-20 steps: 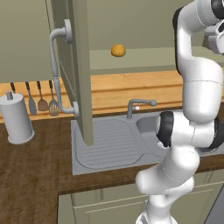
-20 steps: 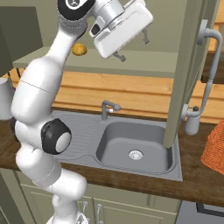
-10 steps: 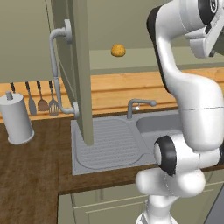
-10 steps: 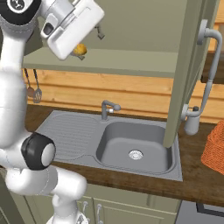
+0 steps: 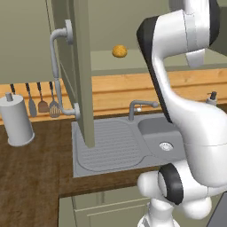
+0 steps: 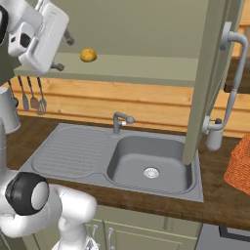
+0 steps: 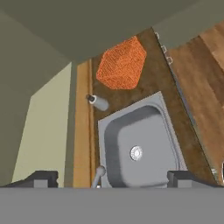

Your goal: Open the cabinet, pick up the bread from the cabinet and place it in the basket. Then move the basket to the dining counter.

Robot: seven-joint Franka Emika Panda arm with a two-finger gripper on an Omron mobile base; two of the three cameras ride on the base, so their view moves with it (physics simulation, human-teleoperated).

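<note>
On the cabinet shelf, the bread lies beside the wide-spread pincer.

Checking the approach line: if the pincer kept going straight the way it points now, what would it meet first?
Probably the grey metal sink basin, near its round drain; the open pincer looks down at it, with nothing between. Depth is unclear.

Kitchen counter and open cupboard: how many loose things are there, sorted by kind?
Bread: 1
Basket: 1
Hanging utensils: 4
Grey canister: 1
Soap bottle: 1
Total: 8
</note>
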